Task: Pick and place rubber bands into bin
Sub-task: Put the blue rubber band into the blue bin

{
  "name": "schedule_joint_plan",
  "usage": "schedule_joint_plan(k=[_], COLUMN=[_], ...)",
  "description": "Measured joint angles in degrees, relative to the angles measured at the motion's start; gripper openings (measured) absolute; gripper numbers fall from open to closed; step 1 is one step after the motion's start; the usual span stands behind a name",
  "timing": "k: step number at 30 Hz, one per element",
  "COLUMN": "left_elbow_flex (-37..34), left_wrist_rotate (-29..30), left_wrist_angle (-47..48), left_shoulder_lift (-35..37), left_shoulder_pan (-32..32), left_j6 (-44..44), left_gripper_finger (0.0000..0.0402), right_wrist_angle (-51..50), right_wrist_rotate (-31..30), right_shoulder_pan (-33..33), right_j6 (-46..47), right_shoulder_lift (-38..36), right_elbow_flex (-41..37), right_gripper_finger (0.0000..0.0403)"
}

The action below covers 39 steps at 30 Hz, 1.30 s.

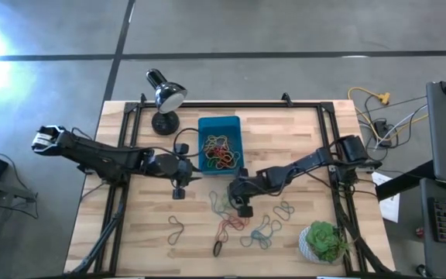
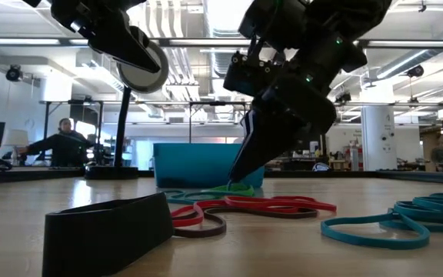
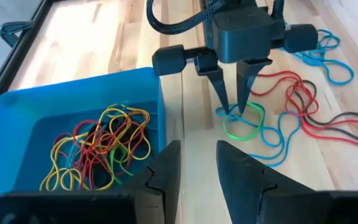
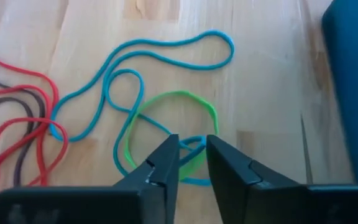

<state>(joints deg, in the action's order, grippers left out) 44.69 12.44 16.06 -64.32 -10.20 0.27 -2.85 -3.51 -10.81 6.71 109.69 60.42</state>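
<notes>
Rubber bands (image 1: 242,221) lie scattered over the near half of the wooden bench (image 1: 300,139), red, brown and blue loops tangled together, with a black one (image 1: 217,248) nearest the front edge. More of them, mostly yellow and red (image 3: 98,146), are heaped inside the bin (image 1: 205,124), the teal tray standing at the back middle of the bench.

Just in front of the bin, a green band (image 4: 143,118) lies flat, crossed by a long blue loop (image 4: 166,53). The right claw (image 4: 193,155) is down on this spot, its fingertips (image 3: 246,102) at the bench surface, with a narrow gap between them. They straddle the near edge of the green band and a strand of the blue one. Whether they actually pinch the rubber cannot be told.

The left claw (image 3: 194,165) hangs beside the bin's front left corner, above the bench, its fingers slightly apart and holding nothing.

A black desk lamp (image 1: 165,97) stands at the back left, a green plant in a white pot (image 1: 324,242) at the front right. A person (image 2: 61,142) sits in the room beyond the bench.
</notes>
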Motion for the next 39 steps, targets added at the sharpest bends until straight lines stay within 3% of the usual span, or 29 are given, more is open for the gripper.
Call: schedule_joint_plan(k=[6,10,28,39], left_elbow_flex=[0.0,-0.1,-0.1,-0.1], left_wrist_rotate=[0.0,0.0,0.0,0.0], left_wrist_angle=[0.0,0.0,0.0,0.0], left_shoulder_lift=[-0.1,-0.1,-0.1,-0.1], left_shoulder_pan=[0.0,0.0,0.1,0.0], left_j6=[0.0,0.0,-0.1,-0.1], left_gripper_finger=[0.0088,0.0088,0.0088,0.0088], right_wrist_angle=[-0.4,-0.4,-0.4,-0.3], right_wrist_rotate=[0.0,0.7,0.7,0.5], right_shoulder_pan=[0.0,0.0,0.0,0.0], right_j6=[0.2,0.4,1.5,2.4], right_shoulder_lift=[-0.5,-0.5,-0.5,-0.5], right_elbow_flex=[-0.1,-0.1,-0.6,-1.4], right_gripper_finger=[0.0031,0.0024,0.0106,0.0108])
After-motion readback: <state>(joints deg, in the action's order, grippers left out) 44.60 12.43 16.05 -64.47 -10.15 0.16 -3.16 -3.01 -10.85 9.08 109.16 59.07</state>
